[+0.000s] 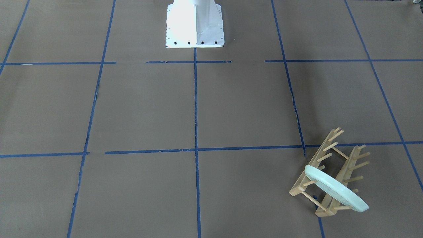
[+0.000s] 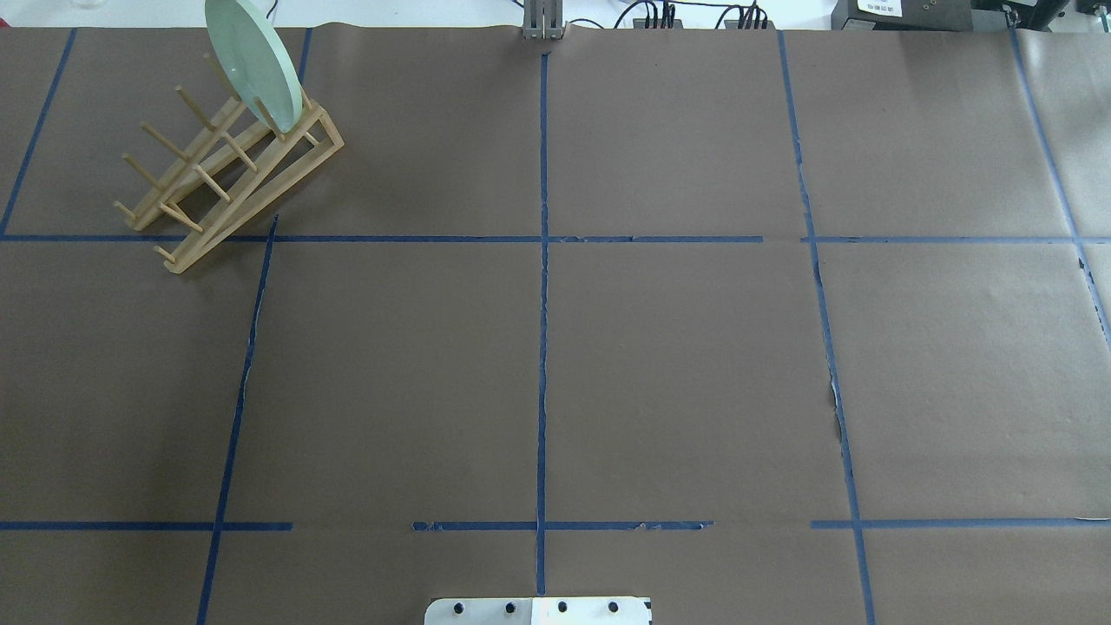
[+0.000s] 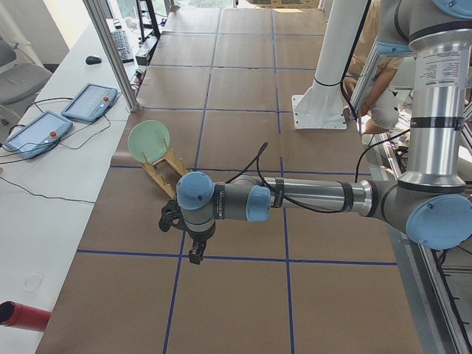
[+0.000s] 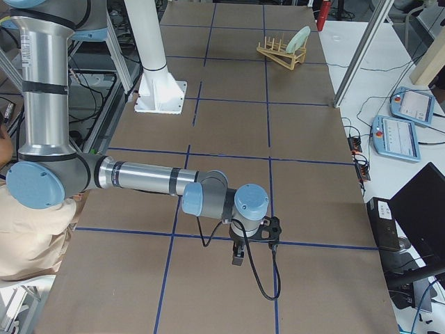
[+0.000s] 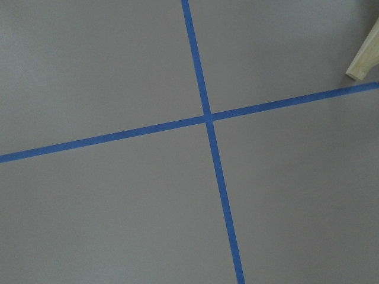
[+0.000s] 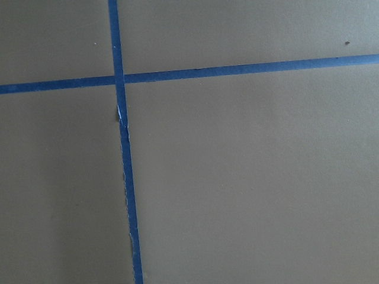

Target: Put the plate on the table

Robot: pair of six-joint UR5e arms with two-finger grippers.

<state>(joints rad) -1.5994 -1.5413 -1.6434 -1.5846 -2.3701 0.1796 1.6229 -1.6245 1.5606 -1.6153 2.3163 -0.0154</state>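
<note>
The pale mint-green plate [image 1: 337, 188] stands on edge in the wooden peg rack [image 1: 330, 165], at the far left corner of the brown table [image 1: 248, 105] in the overhead view, where the plate [image 2: 252, 65] leans in the rack [image 2: 226, 174]. The plate also shows in the exterior left view [image 3: 147, 140] and the exterior right view [image 4: 300, 38]. My left gripper [image 3: 193, 254] hangs over the table, short of the rack; I cannot tell if it is open. My right gripper [image 4: 238, 259] hangs far from the rack, over a tape line; I cannot tell its state.
The white robot base [image 1: 195, 24] stands at the table's near middle. A corner of the rack [image 5: 362, 59] shows in the left wrist view. Teach pendants [image 3: 88, 103] and a red cylinder [image 3: 22, 316] lie on the side bench beyond the table's edge.
</note>
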